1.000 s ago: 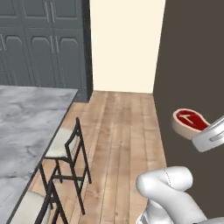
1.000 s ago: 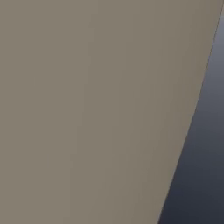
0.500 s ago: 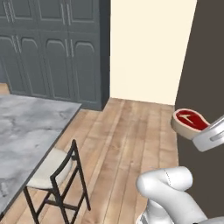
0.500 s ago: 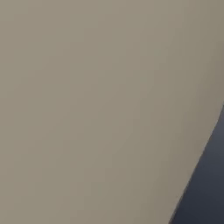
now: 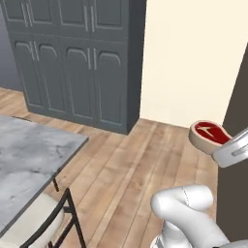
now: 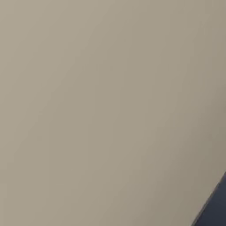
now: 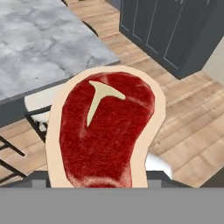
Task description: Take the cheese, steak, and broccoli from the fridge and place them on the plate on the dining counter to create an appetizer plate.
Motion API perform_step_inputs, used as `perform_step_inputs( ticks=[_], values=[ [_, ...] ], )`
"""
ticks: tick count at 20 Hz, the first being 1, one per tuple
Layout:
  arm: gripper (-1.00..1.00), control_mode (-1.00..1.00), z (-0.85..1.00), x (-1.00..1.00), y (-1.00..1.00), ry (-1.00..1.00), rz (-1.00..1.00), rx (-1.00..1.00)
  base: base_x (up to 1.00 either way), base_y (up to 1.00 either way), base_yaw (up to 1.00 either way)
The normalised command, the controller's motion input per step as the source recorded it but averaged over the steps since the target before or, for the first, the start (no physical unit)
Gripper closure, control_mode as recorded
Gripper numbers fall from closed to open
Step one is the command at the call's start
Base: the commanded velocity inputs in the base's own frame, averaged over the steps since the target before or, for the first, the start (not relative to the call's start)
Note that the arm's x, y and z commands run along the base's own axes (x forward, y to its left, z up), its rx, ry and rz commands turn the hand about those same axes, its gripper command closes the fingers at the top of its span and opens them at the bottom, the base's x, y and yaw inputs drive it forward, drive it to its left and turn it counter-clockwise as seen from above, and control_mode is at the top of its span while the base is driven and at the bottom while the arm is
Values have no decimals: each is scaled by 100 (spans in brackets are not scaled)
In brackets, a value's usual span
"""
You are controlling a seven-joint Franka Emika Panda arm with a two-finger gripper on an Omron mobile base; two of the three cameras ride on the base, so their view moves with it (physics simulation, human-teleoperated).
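Showing left to right: dining counter (image 5: 29, 160) corner with a chair (image 5: 36, 227) tucked under, dark cabinets (image 5: 72, 63), then the gripper (image 5: 227, 150) clamped on the steak (image 5: 209, 135), held above wood floor (image 5: 131, 174). No readable writing.

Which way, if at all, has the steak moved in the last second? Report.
Yes. Held in the pincer, the steak rides with the base: in the left base view the cabinets now stand nearer to it.
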Motion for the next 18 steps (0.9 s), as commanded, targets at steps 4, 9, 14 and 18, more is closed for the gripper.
perform_step_inputs(
  ticks=[4, 9, 14, 18],
  values=[
    [100, 100, 0, 0, 0, 0, 0, 0, 100, -59, 39],
    [100, 100, 0, 0, 0, 0, 0, 0, 100, -47, 63],
    [100, 100, 0, 0, 0, 0, 0, 0, 100, -43, 63],
    [100, 100, 0, 0, 0, 0, 0, 0, 100, -91, 51]
  ],
)
